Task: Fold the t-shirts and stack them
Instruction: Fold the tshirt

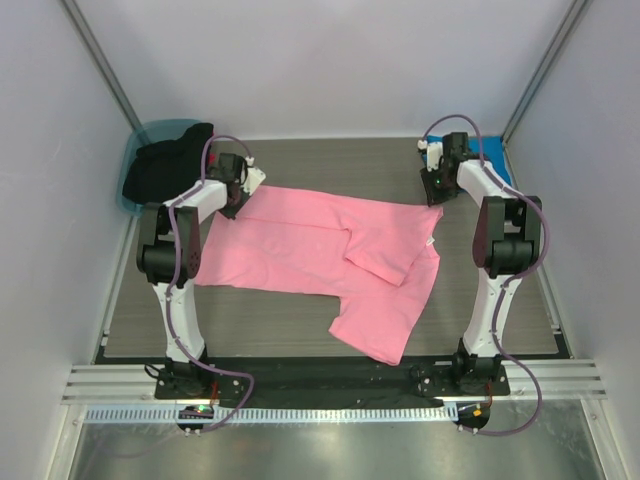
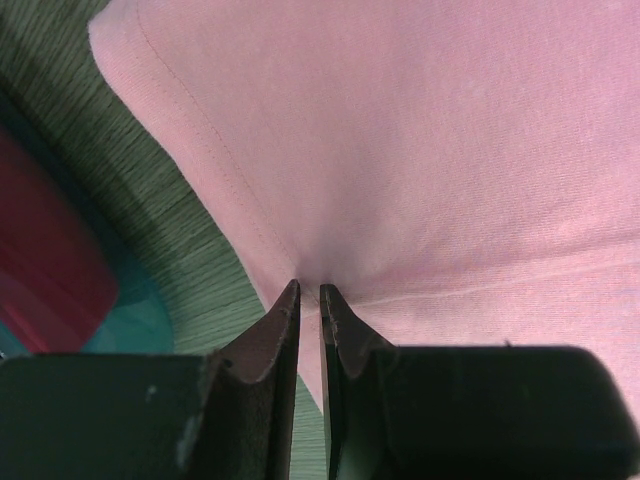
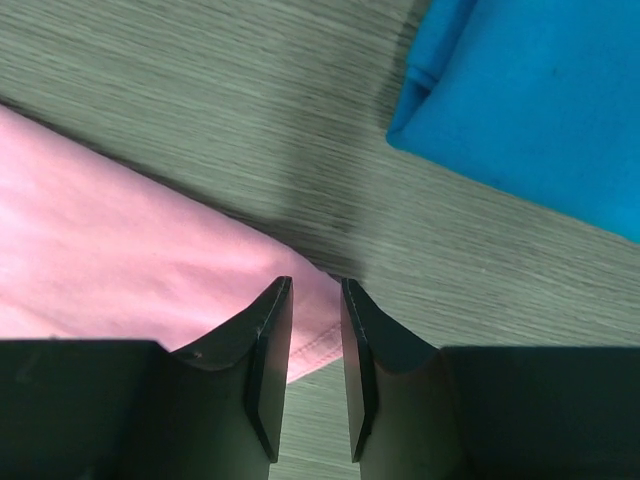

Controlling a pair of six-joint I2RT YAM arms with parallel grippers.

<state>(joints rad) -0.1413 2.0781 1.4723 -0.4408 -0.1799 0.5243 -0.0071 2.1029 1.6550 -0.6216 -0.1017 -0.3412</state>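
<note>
My left tool (image 2: 309, 292) is clamped on the hemmed edge of the bubblegum-pink soft cloth t-shirt (image 1: 320, 250), which puckers at the grip, near the far left corner of the grey striped tabletop (image 1: 260, 325). That shirt lies spread across the middle of the tabletop, partly folded over itself, one part reaching toward the near edge. My right tool (image 3: 316, 288) sits at its far right corner, nearly together; I cannot tell whether cloth is pinched. The bright blue cloth t-shirt (image 3: 530, 90) lies by the far right corner, apart from the pink one. A teal plastic tub (image 1: 138, 145) holding dark cloth (image 1: 170, 165) stands at the far left corner.
</note>
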